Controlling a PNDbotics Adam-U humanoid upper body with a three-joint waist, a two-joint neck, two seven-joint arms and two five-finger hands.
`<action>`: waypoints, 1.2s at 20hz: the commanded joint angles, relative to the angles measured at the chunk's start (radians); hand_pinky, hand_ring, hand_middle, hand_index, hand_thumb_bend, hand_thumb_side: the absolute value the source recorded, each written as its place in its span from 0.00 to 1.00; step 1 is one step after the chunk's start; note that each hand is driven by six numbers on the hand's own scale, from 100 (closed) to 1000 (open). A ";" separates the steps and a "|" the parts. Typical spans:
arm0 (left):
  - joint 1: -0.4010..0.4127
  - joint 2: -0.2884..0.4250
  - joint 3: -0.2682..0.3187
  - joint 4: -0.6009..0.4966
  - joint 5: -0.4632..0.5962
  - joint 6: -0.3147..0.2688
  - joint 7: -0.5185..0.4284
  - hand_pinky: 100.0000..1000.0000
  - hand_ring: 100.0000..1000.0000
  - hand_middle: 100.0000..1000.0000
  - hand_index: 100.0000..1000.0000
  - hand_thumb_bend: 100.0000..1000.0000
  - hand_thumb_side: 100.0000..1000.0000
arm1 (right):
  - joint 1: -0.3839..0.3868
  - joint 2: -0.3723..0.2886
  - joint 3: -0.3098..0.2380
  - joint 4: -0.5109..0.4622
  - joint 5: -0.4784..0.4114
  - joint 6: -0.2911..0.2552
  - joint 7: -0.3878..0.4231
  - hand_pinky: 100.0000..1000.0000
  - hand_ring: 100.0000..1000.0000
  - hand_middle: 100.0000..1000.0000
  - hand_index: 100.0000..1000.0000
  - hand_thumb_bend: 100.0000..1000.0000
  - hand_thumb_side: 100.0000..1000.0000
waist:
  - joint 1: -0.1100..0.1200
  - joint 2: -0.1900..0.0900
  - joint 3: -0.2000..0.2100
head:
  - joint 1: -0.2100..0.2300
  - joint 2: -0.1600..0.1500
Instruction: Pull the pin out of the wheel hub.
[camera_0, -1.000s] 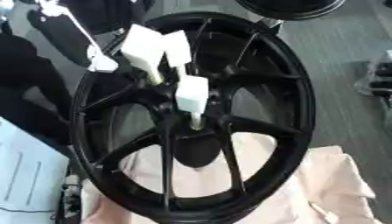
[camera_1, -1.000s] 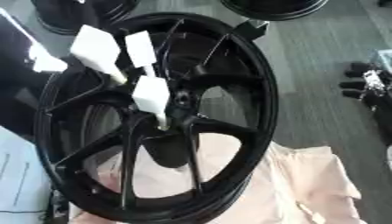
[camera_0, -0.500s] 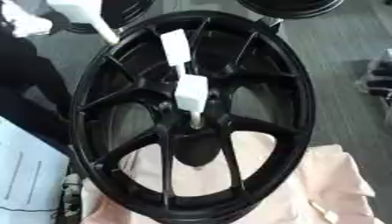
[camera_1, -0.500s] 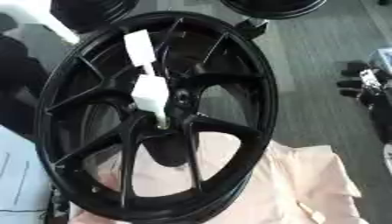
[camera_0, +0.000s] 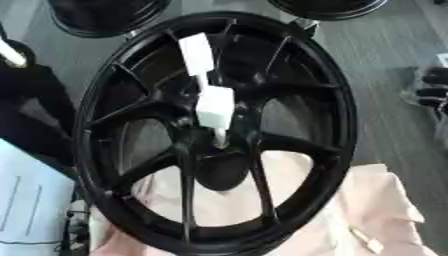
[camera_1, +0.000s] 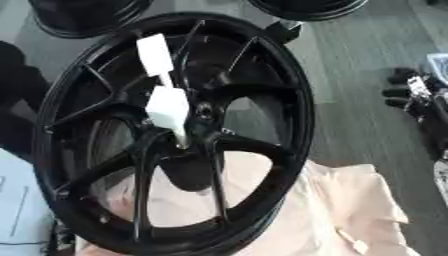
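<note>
Wheel hub (camera_0: 131, 115): black, spoked, fills the view's centre.
Pins: lower pin (camera_0: 214, 107) seated at the hub's centre; upper pin (camera_0: 197, 54) at 12 o'clock from it.
Cloth (camera_0: 376, 210): pinkish, at 5 o'clock.
Hands: neither shows; finger state cannot be told.

Two pins (camera_0: 214, 107) in wheel hub (camera_0: 219, 145), wheel on cloth (camera_0: 367, 210).
</note>
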 joint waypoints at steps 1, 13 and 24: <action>0.031 0.008 0.059 0.034 0.015 -0.019 0.022 0.69 0.68 0.58 0.61 0.21 0.00 | -0.003 -0.029 -0.018 -0.017 -0.002 -0.003 -0.009 0.73 0.70 0.71 0.79 0.00 0.69 | -0.005 -0.013 0.002 | -0.005 -0.009; 0.107 -0.069 0.112 0.088 0.076 -0.105 0.005 0.73 0.76 0.72 0.82 0.45 0.61 | 0.002 -0.030 -0.021 -0.016 -0.001 -0.004 -0.012 0.73 0.70 0.71 0.79 0.00 0.69 | -0.006 -0.015 0.004 | 0.006 -0.011; 0.014 -0.200 0.114 -0.021 0.346 -0.098 0.343 0.62 0.68 0.59 0.68 0.18 0.60 | -0.001 -0.027 -0.018 -0.015 -0.005 -0.003 -0.008 0.73 0.70 0.71 0.79 0.00 0.69 | -0.009 -0.019 0.002 | 0.016 -0.006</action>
